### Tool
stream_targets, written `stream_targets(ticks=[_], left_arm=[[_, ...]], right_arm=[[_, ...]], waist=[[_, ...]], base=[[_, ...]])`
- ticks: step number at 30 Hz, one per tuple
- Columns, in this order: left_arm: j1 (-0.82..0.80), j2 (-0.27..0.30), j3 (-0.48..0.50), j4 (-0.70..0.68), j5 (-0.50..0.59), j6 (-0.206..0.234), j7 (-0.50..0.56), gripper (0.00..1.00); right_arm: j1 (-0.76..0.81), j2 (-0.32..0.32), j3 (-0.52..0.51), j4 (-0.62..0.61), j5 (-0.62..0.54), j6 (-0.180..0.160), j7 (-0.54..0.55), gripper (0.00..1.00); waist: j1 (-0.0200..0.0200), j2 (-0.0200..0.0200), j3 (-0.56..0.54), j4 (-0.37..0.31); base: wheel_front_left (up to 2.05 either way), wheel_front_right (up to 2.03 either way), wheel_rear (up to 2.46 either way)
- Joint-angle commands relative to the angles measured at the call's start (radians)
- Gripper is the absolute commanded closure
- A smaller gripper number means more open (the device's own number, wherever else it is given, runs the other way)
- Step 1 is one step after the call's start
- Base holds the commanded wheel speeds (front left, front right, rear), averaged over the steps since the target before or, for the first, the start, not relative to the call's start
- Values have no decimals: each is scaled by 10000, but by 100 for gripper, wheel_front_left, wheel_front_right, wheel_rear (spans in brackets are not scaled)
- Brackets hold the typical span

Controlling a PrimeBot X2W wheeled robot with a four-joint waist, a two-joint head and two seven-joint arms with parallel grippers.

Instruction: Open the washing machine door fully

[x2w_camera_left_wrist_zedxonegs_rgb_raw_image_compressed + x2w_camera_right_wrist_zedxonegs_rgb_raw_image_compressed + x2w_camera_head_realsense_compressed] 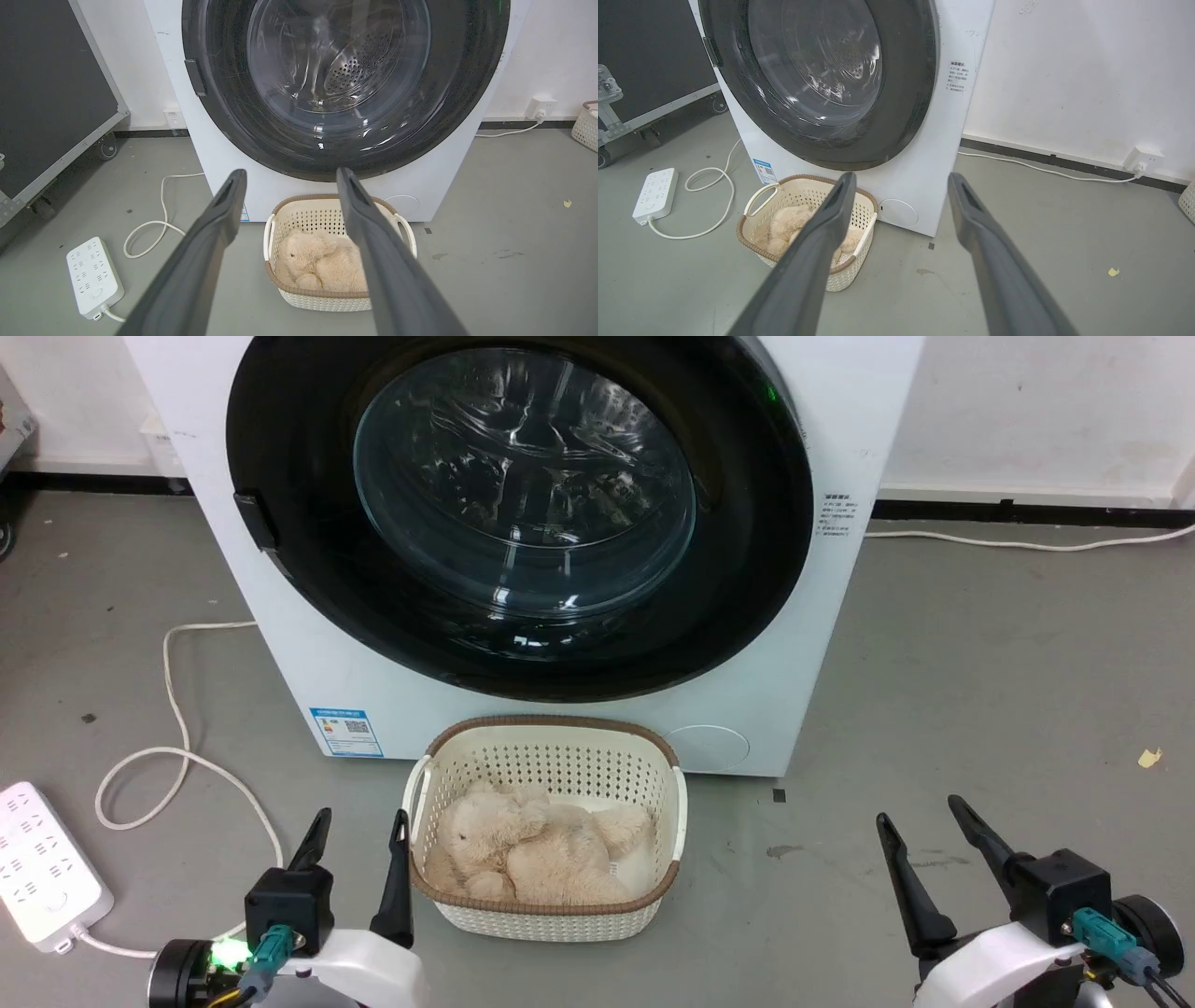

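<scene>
Grey floor (pixel 980 691) is running back to a white wall (pixel 1027 401), and the washing machine (pixel 784 709) is standing at the far middle, facing the robot. Its door (pixel 523 504) is sitting shut, flat against the white front, with the small handle tab (pixel 255 521) showing on the door's left edge. Just in front of the machine a cream basket (pixel 546 733) is resting on the floor, holding a beige plush toy (pixel 532 849). A white power strip (pixel 42 863) is lying at the near left, its cable (pixel 177 756) looping toward the machine. The left gripper (pixel 362 817) is hovering just beside the basket, fingers spread and holding nothing. The right gripper (pixel 918 808) is hovering at the near right, well apart from the machine, likewise spread and empty.
</scene>
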Motion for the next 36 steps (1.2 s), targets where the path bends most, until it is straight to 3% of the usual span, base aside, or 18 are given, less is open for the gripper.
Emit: stream_targets(ticks=[1,14,36], left_arm=[[-5,0,-35,-58,-38,48,-103,0],[-194,0,-217,-243,-133,163,-375,0],[-622,1,-529,-618,-267,437,-834,0]], right_arm=[[-10,4,-21,-20,61,-1,-99,0],[-539,-160,-44,-64,228,-2,-354,0],[-3187,-1123,-78,372,1498,-5,-168,0]], waist=[[0,0,30,5],[0,0,504,70],[0,0,1599,280]], base=[[0,0,0],[0,0,0],[0,0,0]])
